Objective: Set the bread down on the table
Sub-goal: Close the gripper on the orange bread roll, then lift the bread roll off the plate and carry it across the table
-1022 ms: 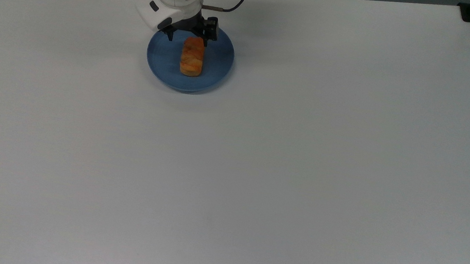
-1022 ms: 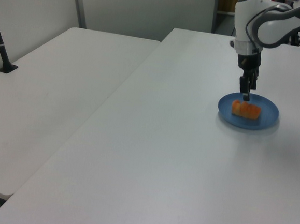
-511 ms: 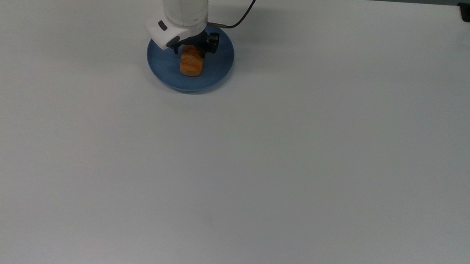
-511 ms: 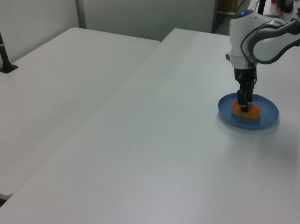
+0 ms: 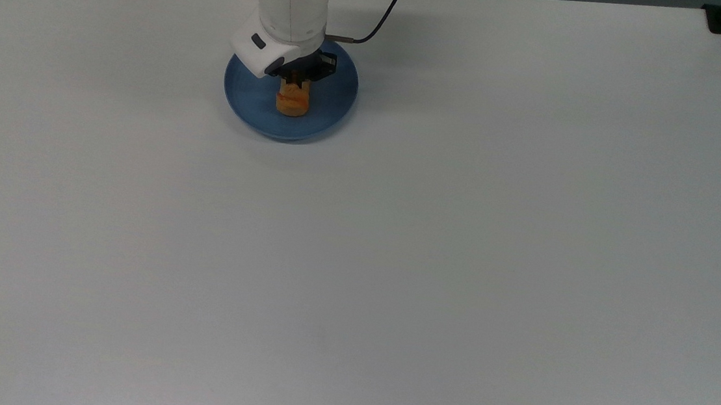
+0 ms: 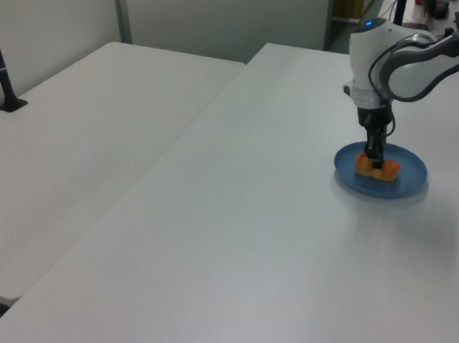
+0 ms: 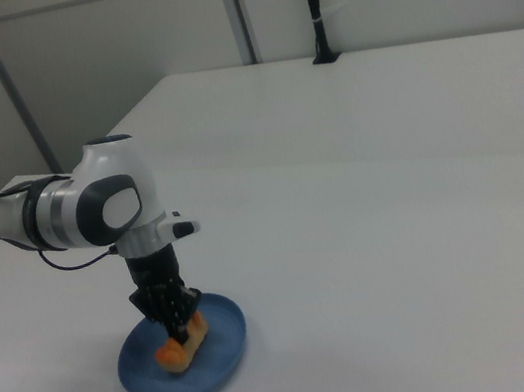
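One second has been enough for us to come down over the bread (image 5: 293,101): a second ago our hand (image 5: 295,83) stood above the far end of the loaf, with most of the crust in plain sight in the top view, and half a second ago it was already lower and further along it. Now it sits low over the loaf's middle, so that in the top view just the near end of the bread pokes out from under the wrist.

In the right view the hand (image 7: 176,321) is down on the loaf (image 7: 183,345), with orange crust showing on either side of the dark fingers, and in the left view the fingers (image 6: 375,154) reach to the top of the bread (image 6: 377,167). They look drawn in narrowly about the loaf, though we cannot tell whether they have pinched it firmly or only bracket it.

The bread has not shifted. It lies where it lay, flat on the blue plate (image 5: 252,101), roughly at the plate's centre. The plate itself rests on the table (image 5: 396,245).

We judge that the approach is done and the grasp is at hand or just being made. Lifting and carrying the loaf off the plate to bare table is all yet to do.
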